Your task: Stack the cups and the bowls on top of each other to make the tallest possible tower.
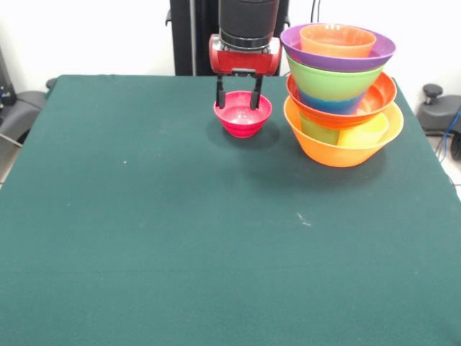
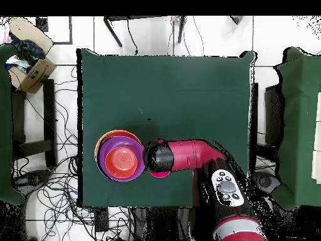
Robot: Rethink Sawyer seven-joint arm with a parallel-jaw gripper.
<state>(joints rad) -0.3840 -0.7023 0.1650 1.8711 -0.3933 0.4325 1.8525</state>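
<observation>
Tower [image 1: 341, 94]: orange bowl base, red-orange, lime, purple, small orange on top.
Pink bowl [image 1: 243, 115]: translucent, upright, at tower's 9 o'clock.
Gripper [image 1: 236, 98]: fingers spread, tips at the pink bowl's rim.

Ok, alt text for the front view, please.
The gripper hangs open over a pink bowl on a green table. Beside it stands the tower, with an orange bowl on top.

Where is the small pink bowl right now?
Front view: the small pink bowl sits on the table's far side, left of the tower, under the gripper.
</observation>
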